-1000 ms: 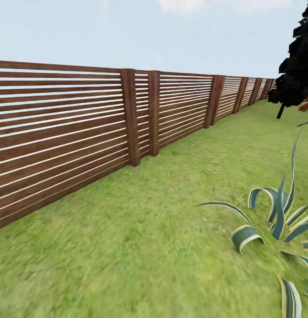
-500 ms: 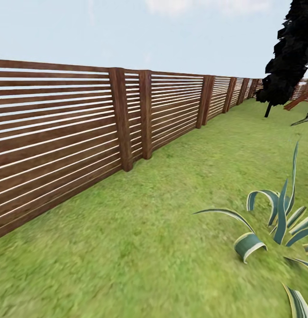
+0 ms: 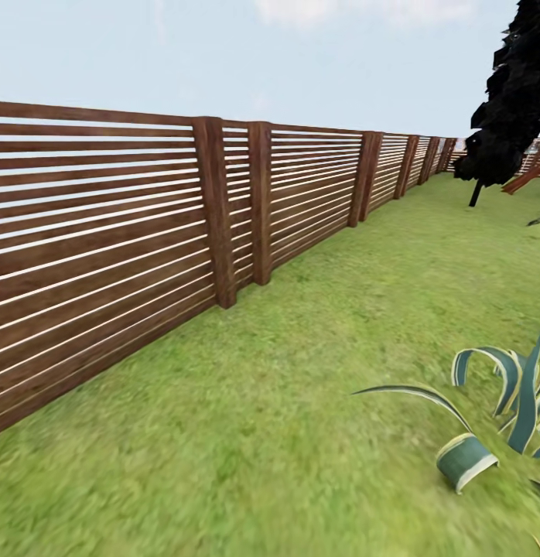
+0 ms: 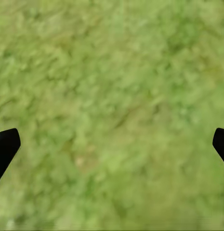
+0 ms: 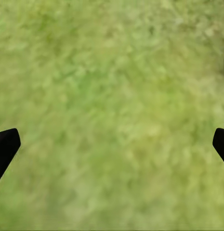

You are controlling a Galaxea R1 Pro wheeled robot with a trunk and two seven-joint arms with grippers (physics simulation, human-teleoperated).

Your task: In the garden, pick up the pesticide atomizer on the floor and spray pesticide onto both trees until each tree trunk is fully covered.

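Both my end effectors are wide open right now. On the left end effector (image 4: 112,144) I just see the two dark fingertips (image 4: 6,147) poking in at opposite edges, nothing between them. Same deal on the right end effector (image 5: 112,144), fingertips (image 5: 6,147) spread apart and pointing down

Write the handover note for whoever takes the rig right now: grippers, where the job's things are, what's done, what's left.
Left gripper: open, nothing held, over bare grass.
Right gripper: open, nothing held, over bare grass.
Head view: lawn along the slatted wooden fence, a striped-leaf plant near right, a thin dark tree far right.
Done: nothing; both hands free.
Left: find the atomizer, pick it up, spray both trunks.
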